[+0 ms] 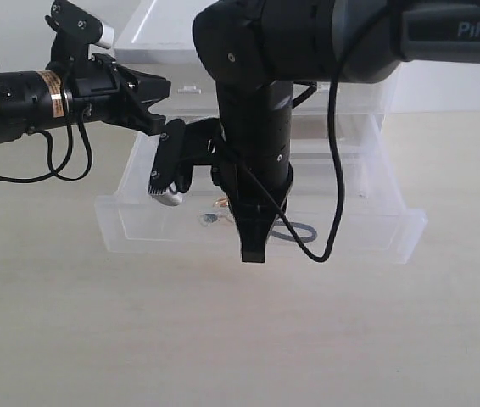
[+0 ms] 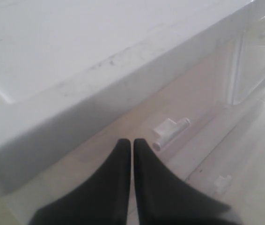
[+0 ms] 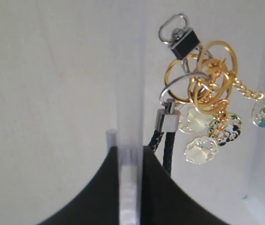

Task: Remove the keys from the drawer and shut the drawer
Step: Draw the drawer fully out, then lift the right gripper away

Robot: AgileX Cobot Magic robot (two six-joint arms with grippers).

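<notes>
The drawer [image 1: 359,231] stands pulled far out of the white cabinet [image 1: 159,34]. The keys [image 1: 216,209] lie on its floor: gold rings, round charms and a black strap [image 1: 301,232]. My right gripper [image 1: 253,248] points down over the drawer's front wall [image 3: 130,89], one finger on each side, shut on that wall. In the right wrist view the keys [image 3: 206,89] lie just inside the wall, apart from the fingers. My left gripper [image 1: 165,86] hovers at the cabinet's upper left, shut and empty [image 2: 132,143].
A small white tab handle [image 2: 171,132] of an upper drawer lies just ahead of the left fingertips. The right arm's body covers the cabinet's middle in the exterior view. Pale tabletop [image 1: 223,339] stretches in front of the drawer.
</notes>
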